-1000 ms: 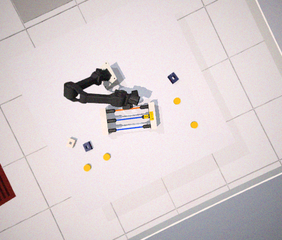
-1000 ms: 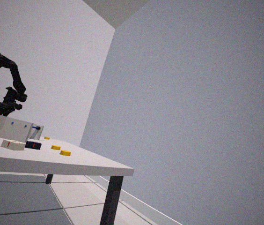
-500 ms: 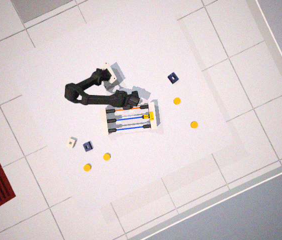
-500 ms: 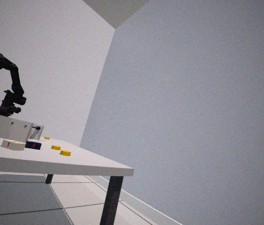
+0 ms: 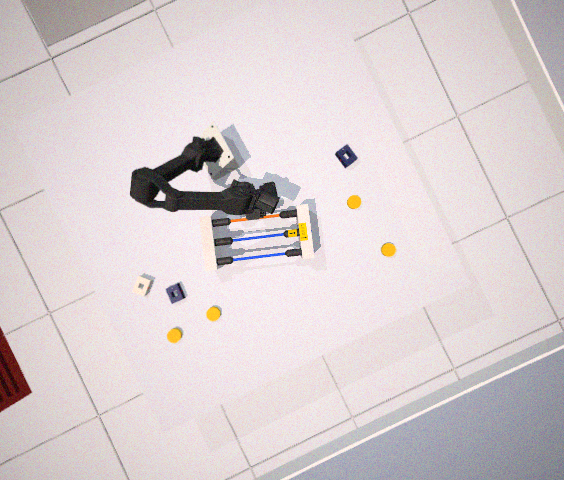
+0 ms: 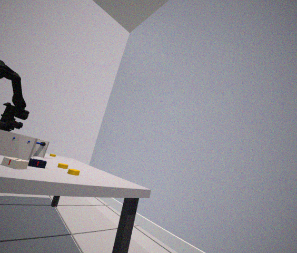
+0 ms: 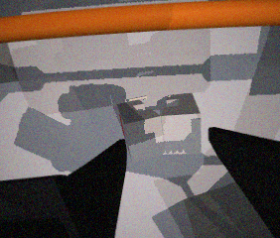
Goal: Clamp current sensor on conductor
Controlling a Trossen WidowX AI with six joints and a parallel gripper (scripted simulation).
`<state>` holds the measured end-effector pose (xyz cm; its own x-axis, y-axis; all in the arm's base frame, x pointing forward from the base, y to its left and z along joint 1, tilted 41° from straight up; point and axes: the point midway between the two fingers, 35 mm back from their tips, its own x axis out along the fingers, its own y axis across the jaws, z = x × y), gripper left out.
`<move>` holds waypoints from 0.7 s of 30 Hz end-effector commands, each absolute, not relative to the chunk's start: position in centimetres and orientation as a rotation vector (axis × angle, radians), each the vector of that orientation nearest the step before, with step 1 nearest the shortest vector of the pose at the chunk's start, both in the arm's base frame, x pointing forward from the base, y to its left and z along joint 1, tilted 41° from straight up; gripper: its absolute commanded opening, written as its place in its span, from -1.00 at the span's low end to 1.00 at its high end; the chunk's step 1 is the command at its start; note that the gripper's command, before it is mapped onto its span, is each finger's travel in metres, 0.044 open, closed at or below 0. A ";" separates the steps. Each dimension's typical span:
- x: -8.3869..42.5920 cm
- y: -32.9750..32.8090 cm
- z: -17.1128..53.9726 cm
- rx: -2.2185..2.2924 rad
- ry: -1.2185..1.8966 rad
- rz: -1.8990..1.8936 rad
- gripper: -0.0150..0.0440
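The open split-core sensor [image 7: 180, 128] stands on the table beside the orange conductor [image 7: 180, 17] [image 5: 241, 219]. It looks off-white, partly in shadow, with a thin red mark on its left side; the arm hides it in the top view. My gripper [image 7: 166, 139] is open, with one fingertip on each side of the sensor. The left fingertip appears close to its side, and a small gap shows at the right. The middle blue conductor [image 5: 259, 237] carries a yellow arrow tag [image 5: 291, 233] beside the yellow LOAD label [image 5: 303, 231]. The fingertips are hidden in the top and exterior views.
The rack's two pale end walls [image 5: 209, 253] [image 5: 308, 248] [image 6: 9, 144] hold three conductors, including another blue conductor [image 5: 259, 256]. Two navy blocks [image 5: 352, 155] [image 5: 169, 295], an off-white block [image 5: 137, 290] [image 6: 15, 164] and several yellow discs [image 5: 353, 202] [image 5: 388, 249] lie around it.
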<state>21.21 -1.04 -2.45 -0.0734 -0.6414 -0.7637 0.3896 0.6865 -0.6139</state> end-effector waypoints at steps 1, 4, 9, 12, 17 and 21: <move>21.3 -1.0 -2.4 -0.225 1.405 -0.862 0.40; 21.3 -1.0 -2.4 -0.225 1.405 -0.862 0.33; 21.3 -1.0 -2.4 -0.225 1.405 -0.862 0.22; 21.3 -0.8 -2.2 -0.225 1.405 -0.861 0.02; 21.9 0.6 -0.8 -0.224 1.407 -0.857 -0.43; 22.3 2.2 0.7 -0.224 1.409 -0.854 -0.49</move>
<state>21.70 0.80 -0.57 -0.0839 -0.6436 -0.7608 0.3802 0.6850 -0.6214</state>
